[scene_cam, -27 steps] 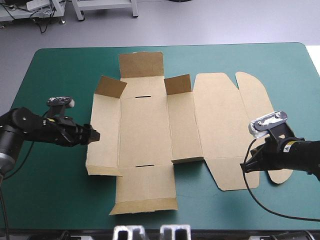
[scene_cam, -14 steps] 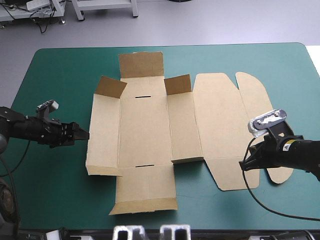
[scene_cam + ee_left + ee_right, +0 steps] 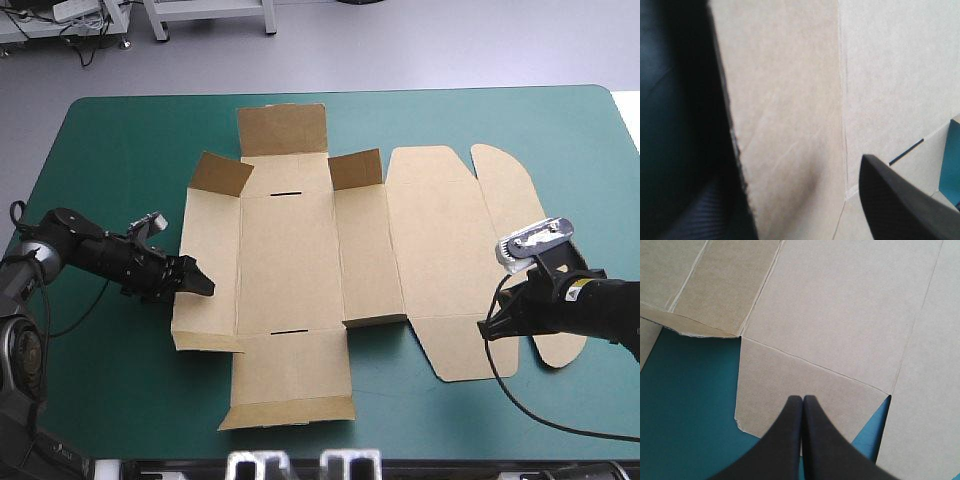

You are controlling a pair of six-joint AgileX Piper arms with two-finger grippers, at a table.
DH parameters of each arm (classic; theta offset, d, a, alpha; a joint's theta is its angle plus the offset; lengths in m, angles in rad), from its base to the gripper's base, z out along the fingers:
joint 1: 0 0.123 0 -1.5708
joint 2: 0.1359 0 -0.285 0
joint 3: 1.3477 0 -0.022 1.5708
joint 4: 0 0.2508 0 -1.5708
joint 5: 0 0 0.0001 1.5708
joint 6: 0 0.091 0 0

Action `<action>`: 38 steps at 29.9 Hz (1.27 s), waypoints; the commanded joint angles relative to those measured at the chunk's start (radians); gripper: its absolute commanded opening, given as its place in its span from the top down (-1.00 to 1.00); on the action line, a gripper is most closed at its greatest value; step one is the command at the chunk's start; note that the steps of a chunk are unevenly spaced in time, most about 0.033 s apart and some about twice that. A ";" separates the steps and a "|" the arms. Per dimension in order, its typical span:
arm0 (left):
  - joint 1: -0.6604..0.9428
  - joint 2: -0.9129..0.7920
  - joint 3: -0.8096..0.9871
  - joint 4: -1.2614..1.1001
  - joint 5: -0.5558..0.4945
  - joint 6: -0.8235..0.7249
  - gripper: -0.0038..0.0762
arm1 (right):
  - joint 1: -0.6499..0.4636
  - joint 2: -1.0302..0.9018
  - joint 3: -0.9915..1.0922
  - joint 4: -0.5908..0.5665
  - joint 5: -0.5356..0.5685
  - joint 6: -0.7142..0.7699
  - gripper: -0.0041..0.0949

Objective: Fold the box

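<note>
The brown box lies as a cut sheet spread flat on the teal-green cover, with two small far flaps tilted up. My left gripper is at the sheet's left edge, near the front left corner. In the left wrist view it is open: the left panel runs between its fingers, and one black finger lies over the board. My right gripper is shut, its tip over the small front flap at the sheet's right part.
Rounded lid tabs lie at the sheet's far right, one partly under my right arm. Bare teal-green cover stretches left of the box and along the front edge.
My left gripper drew back to the left from the sheet's edge, then came forward again and lower, onto the left panel near its front corner. The right arm has hardly moved.
</note>
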 commanded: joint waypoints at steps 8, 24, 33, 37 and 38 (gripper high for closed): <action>-0.017 -0.032 -0.028 -0.004 -0.006 0.033 0.90 | -0.001 -0.011 -0.023 0.022 -0.046 -0.008 0.95; -0.119 -0.185 -0.275 -0.041 0.104 0.145 0.93 | -0.001 -0.011 -0.023 0.029 -0.069 -0.022 0.95; -0.329 -0.187 -0.546 0.183 0.091 0.138 0.93 | -0.001 -0.011 -0.027 0.029 -0.200 -0.022 0.95; -0.466 -0.187 -0.632 0.403 0.041 0.140 0.93 | -0.001 -0.010 -0.058 0.029 -0.227 -0.022 0.96; -0.499 -0.187 -0.644 0.453 0.018 0.142 0.93 | -0.001 -0.010 -0.069 0.029 -0.227 -0.022 0.95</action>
